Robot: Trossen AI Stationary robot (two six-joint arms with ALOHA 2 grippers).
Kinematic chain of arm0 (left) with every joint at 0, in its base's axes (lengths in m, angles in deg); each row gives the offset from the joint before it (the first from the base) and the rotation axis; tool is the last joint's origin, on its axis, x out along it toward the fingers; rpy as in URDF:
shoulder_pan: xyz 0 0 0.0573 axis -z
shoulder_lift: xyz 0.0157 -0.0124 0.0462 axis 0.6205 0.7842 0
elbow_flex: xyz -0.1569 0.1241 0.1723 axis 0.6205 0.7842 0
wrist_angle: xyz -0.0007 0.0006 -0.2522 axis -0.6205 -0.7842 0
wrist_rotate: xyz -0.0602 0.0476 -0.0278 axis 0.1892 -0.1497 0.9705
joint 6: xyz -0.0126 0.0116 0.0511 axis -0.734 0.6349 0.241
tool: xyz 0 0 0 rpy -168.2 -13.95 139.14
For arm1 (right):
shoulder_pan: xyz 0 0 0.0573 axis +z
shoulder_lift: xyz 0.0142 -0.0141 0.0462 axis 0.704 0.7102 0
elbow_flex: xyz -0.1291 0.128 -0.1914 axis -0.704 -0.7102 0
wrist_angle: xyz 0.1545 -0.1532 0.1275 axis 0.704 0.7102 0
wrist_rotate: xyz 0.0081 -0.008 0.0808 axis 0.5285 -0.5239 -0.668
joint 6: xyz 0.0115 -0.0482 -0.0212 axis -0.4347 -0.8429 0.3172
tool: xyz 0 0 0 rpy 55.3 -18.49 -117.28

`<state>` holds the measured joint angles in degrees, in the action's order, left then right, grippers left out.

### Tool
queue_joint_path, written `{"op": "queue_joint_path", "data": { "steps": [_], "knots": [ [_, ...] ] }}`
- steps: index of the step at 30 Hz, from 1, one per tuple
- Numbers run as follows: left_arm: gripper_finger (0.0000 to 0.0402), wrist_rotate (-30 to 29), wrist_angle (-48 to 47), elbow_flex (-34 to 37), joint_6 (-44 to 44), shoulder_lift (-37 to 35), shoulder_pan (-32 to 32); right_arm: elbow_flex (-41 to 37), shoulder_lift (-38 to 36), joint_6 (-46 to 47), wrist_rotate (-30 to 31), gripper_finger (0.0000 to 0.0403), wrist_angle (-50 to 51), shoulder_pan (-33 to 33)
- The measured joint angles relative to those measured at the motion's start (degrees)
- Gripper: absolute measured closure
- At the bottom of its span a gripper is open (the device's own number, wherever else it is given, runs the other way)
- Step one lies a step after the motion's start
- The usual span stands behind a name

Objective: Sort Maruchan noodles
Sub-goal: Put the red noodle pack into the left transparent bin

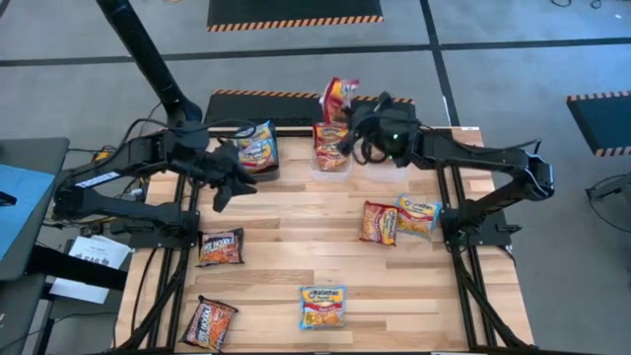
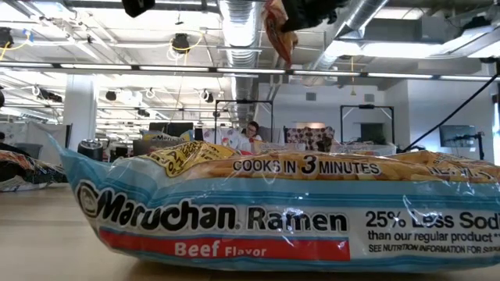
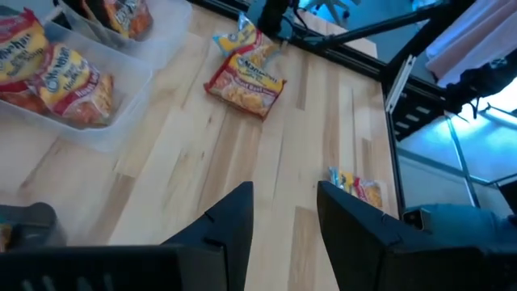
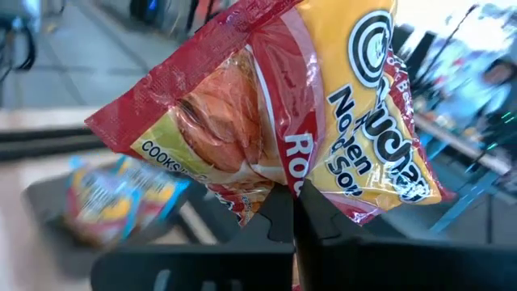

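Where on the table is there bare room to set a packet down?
Free: the wood middle, between the black packet and the red packet; also the front right corner beyond the blue packet. Crowded: the back edge, with three bins and both tools.

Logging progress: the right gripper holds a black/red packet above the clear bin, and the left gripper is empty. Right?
Not quite: the packet in the right gripper is red/orange, as the right wrist view shows. It does hang above the clear bin, and the left gripper is empty.
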<state>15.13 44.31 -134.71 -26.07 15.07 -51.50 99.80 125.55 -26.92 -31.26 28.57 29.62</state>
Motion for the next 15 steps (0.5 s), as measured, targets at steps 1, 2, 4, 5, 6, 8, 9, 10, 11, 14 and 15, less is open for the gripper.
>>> {"op": "queue_joint_path", "data": {
  "steps": [1, 2, 4, 5, 6, 8, 9, 10, 11, 14, 15],
  "knots": [
    [0.0278, -0.1, 0.1, 0.0, 0.0, -0.2, 0.0, 0.0, 0.0, -1.3, 0.0, 0.0396, -2.0, -0.6],
    [0.0278, -0.2, 0.0, 0.0, 0.0, -0.2, 0.0, 0.0, 0.0, -2.6, -0.1, 0.0396, -3.7, -1.1],
    [0.0278, -0.3, 0.0, 0.0, 0.0, -0.4, 0.0, 0.0, 0.0, -4.0, -0.2, 0.0396, -7.6, -2.3],
    [0.0278, -0.6, 0.0, 0.0, 0.0, -0.4, 0.0, 0.0, 0.0, -4.1, -0.2, 0.0396, -9.6, -2.8],
    [0.0278, -0.6, 0.0, 0.0, 0.0, -0.5, 0.0, 0.0, 0.0, -4.1, -0.2, 0.0396, -11.5, -3.3],
    [0.0278, -1.2, 0.0, 0.0, 0.0, -0.4, 0.0, 0.0, 0.0, -4.1, -0.2, 0.0396, -14.8, -4.0],
    [0.0278, -1.4, 0.0, 0.0, 0.0, -0.4, 0.0, 0.0, 0.0, -4.2, -0.3, 0.0396, -16.2, -4.3],
    [0.0278, -1.6, 0.0, 0.0, 0.2, -0.4, 0.0, 0.0, 0.0, -4.2, -0.4, 0.0396, -17.2, -4.6],
    [0.0278, -1.6, 0.0, 0.0, 0.5, -0.5, 0.0, 0.0, 0.0, -4.1, -0.4, 0.0396, -17.8, -4.7],
    [0.0278, -1.6, 0.0, 0.0, 0.8, -0.4, 0.0, 0.2, 1.3, -3.8, -0.4, 0.0396, -17.7, -4.3],
    [0.0278, -1.6, 0.0, 0.0, 0.8, -0.4, 0.0, 0.1, 1.8, -3.8, -0.4, 0.0396, -16.5, -4.2]
  ]
}}
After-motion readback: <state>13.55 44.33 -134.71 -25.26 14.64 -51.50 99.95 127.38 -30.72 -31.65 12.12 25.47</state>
